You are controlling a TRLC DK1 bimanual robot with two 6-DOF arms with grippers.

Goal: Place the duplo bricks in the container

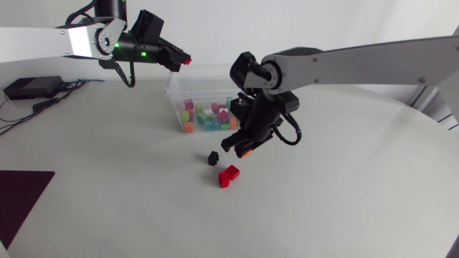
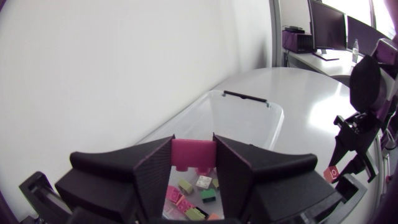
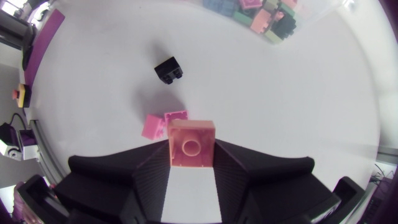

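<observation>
Above the far left corner of the clear plastic container [image 1: 174, 100], our left gripper [image 1: 183, 61] is clamped on a small red duplo brick [image 2: 193, 154], and our right gripper [image 1: 240, 147] hangs just on the near side of the container, its fingers closed from both sides on an orange square duplo brick [image 3: 191, 144]. Many coloured bricks [image 1: 208, 116] already lie inside, so we judge the task well along. Both held bricks need dropping in, and a small black brick [image 1: 213, 158] and two loose red bricks [image 1: 229, 176] wait on the white table [image 1: 344, 186], near the right gripper, for picking up.
</observation>
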